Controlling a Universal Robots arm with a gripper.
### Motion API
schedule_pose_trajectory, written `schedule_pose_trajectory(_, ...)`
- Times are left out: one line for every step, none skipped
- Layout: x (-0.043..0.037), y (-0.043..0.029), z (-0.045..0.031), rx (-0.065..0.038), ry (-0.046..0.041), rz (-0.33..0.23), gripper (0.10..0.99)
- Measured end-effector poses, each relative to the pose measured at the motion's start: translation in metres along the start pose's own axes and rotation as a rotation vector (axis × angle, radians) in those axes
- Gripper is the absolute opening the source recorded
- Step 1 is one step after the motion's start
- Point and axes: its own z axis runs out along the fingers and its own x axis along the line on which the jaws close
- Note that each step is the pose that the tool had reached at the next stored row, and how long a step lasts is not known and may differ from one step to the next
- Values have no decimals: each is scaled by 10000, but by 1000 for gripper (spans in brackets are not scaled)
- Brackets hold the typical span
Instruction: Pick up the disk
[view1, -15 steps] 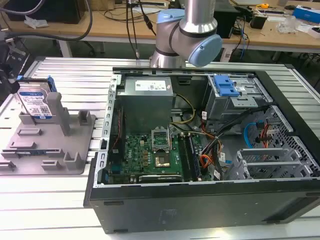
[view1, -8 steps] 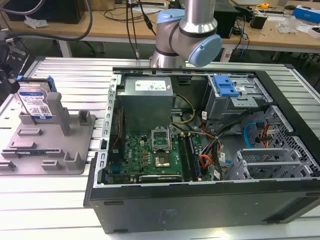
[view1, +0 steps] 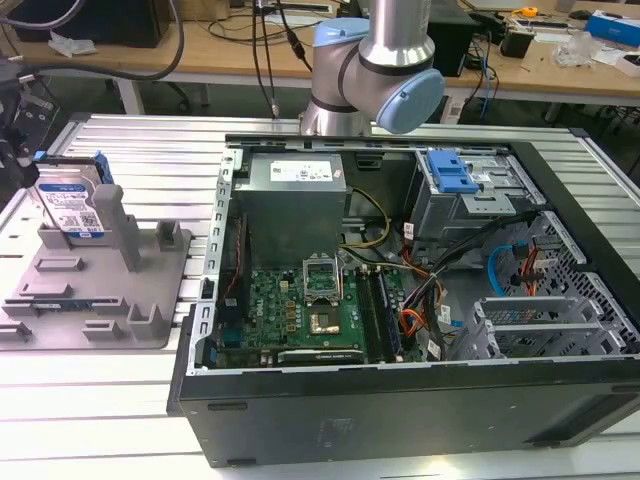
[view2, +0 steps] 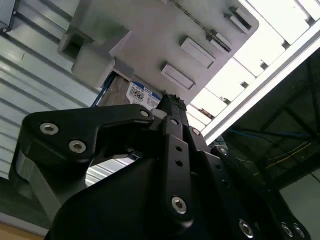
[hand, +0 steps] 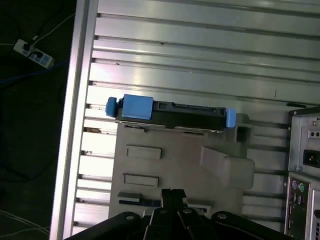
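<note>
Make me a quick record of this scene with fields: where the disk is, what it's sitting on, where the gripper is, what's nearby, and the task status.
Disk: disk, upright on edge, label showing
Support: grey fixture, on the slatted metal table
Gripper: gripper over the fixture in the first wrist view, apart from the disk
Nearby: open computer case at the exterior view's right of the fixture
Status: disk not yet picked up

1. A white-and-blue barcode label is seen on the disk; its print cannot be read.
2. A white label is carried by the power supply; nothing legible there either.
</note>
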Motion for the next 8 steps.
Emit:
schedule_pose_trajectory(0,0,4,1,11,-257,106)
schedule_pose_trajectory(0,0,7,1,17,-431,106)
schedule_pose_trajectory(0,0,12,1,32,-818,106)
schedule_pose_trajectory(0,-1,14,1,42,-1068,106)
schedule_pose_trajectory(0,-1,14,1,49,-1258,106)
schedule_pose_trajectory(0,-1,15,1,59,-1574,106)
schedule_pose_trajectory(0,-1,15,1,67,-1777,106)
schedule_pose_trajectory(0,-1,14,1,75,-1962,114)
